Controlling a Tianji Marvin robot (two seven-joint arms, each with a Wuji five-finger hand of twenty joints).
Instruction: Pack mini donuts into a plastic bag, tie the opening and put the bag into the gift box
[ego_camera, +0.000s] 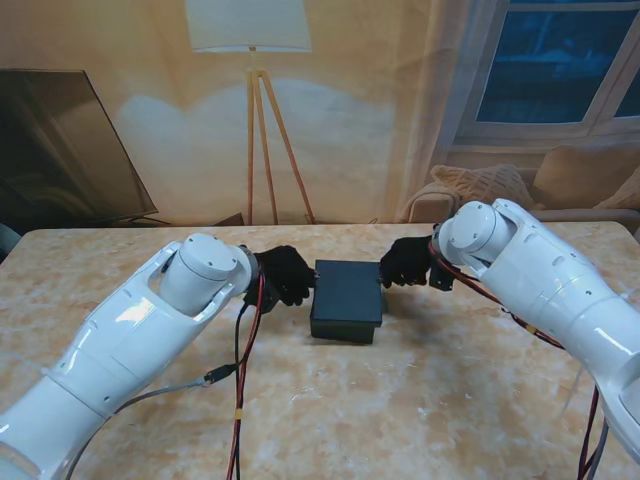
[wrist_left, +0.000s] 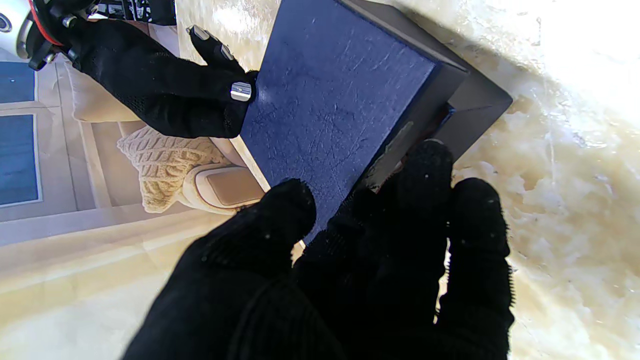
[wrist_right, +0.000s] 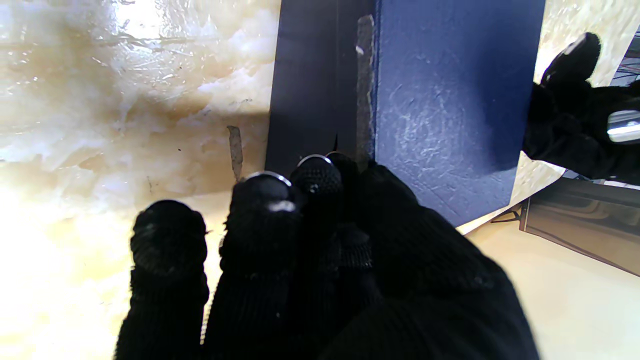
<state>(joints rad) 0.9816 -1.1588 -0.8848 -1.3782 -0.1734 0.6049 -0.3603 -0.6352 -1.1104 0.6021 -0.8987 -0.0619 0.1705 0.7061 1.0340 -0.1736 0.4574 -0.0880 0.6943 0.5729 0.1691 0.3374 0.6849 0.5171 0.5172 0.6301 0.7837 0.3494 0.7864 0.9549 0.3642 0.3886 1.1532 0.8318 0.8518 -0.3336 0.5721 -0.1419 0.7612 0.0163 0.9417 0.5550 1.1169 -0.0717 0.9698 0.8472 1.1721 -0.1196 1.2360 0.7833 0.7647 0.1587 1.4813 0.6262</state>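
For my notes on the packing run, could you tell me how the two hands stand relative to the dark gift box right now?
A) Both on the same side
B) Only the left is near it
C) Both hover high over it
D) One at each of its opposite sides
D: in the stand's view the left hand is at the left side of the gift box and the right hand at its right side.

The gift box (wrist_left: 335, 100) has a matt, finely creased dark-blue paper skin, the table (ego_camera: 400, 400) a glossy marbled cream top, and both hands wear black knit cloth.
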